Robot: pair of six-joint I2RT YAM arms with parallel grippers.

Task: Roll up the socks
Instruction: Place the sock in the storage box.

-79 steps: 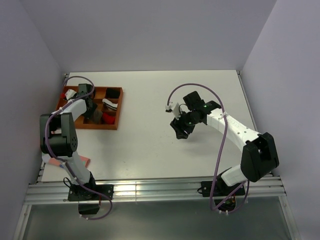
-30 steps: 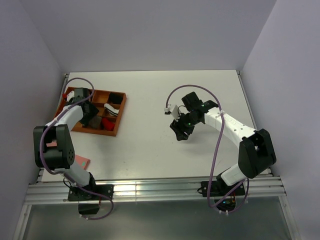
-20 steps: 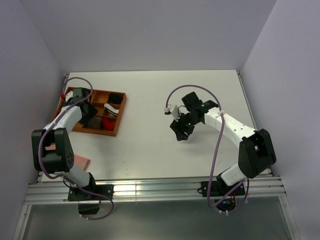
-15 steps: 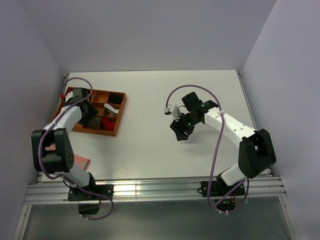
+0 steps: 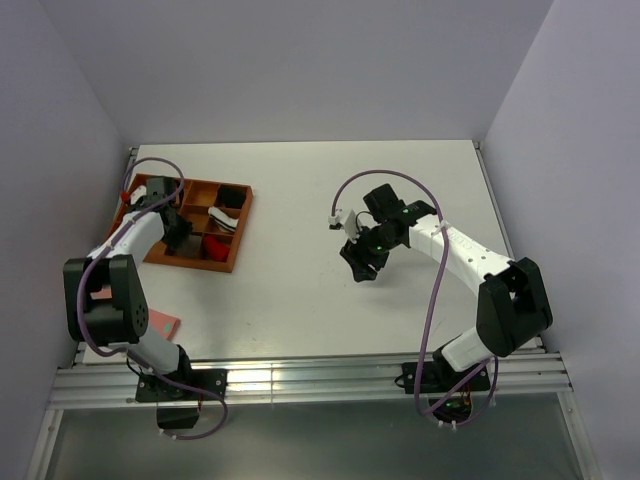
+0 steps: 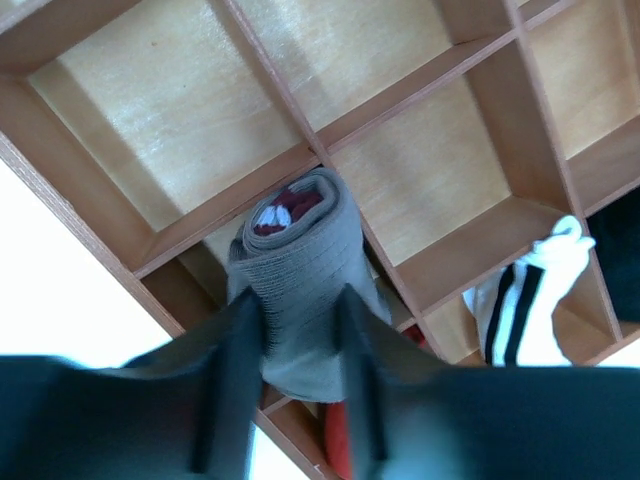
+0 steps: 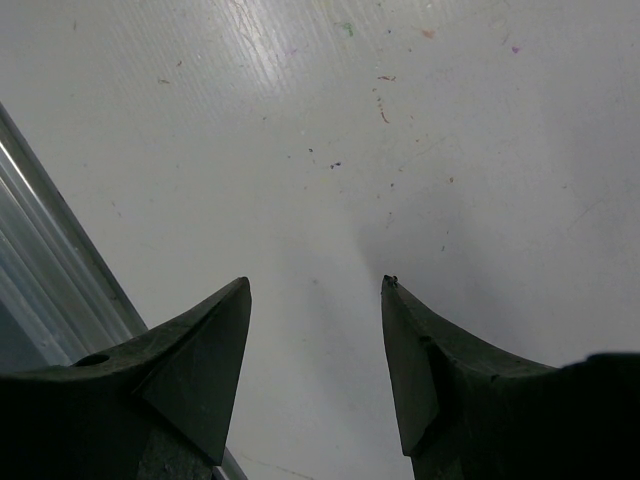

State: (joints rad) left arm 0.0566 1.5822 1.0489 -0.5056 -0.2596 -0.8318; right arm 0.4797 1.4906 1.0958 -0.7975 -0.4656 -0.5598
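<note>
**Around the job: tray, oddments, worktop**

I see a wooden divider tray (image 5: 200,263) at the left of the white worktop (image 5: 300,190), skewed to its edges; a white sock with black stripes (image 6: 520,310) sits in one cell, a black item (image 5: 231,194) in the far-right corner cell; several cells show bare wood; a flat pink piece (image 5: 165,325) lies near the aluminium rail (image 5: 320,380).

arms (image 5: 470,262) white links, black joints | cables (image 5: 385,172) purple, looped | tool fingers (image 7: 190,370) dark, wedge-shaped
</note>
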